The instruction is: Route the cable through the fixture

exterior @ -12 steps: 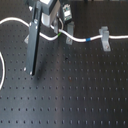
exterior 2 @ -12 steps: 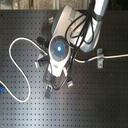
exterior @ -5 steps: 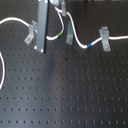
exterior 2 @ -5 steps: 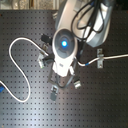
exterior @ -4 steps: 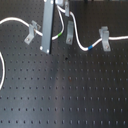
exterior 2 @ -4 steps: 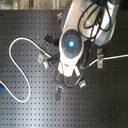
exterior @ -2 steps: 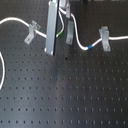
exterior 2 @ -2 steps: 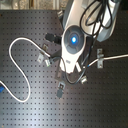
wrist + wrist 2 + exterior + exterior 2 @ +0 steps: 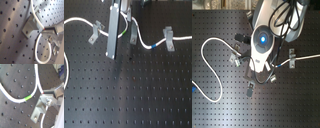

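1. We are looking at a dark perforated board (image 9: 139,95) with a white cable (image 9: 139,40) running across it; the robot arm (image 9: 262,42) is reaching down over the middle of the board.

2. In the first exterior view the gripper (image 9: 123,31) is hanging over the cable between two small metal clips; one clip (image 9: 96,31) is sitting off to the first exterior view's left of the gripper, the other clip (image 9: 168,38) well off to the first exterior view's right.

3. The cable is curving in from the first exterior view's left edge, passing the left clip, disappearing behind the gripper, then looping down and out toward the right clip; a short blue band (image 9: 153,45) is lying on the cable just before that right clip.

4. In the second wrist view a green mark (image 9: 28,97) is showing on the cable, close beside the gripper's fingertips (image 9: 44,94); the cable is rising from that mark to a bend at the tip, where a small red spot is showing.

5. In the first wrist view a grey fixture block (image 9: 31,26) is sitting just beside the gripper, and the cable (image 9: 37,17) is running across its top; below the fingertip the cable is looping away in an open curve.

6. We are seeing the fingers drawn together on the cable at its bend; it is pinched at the tip.
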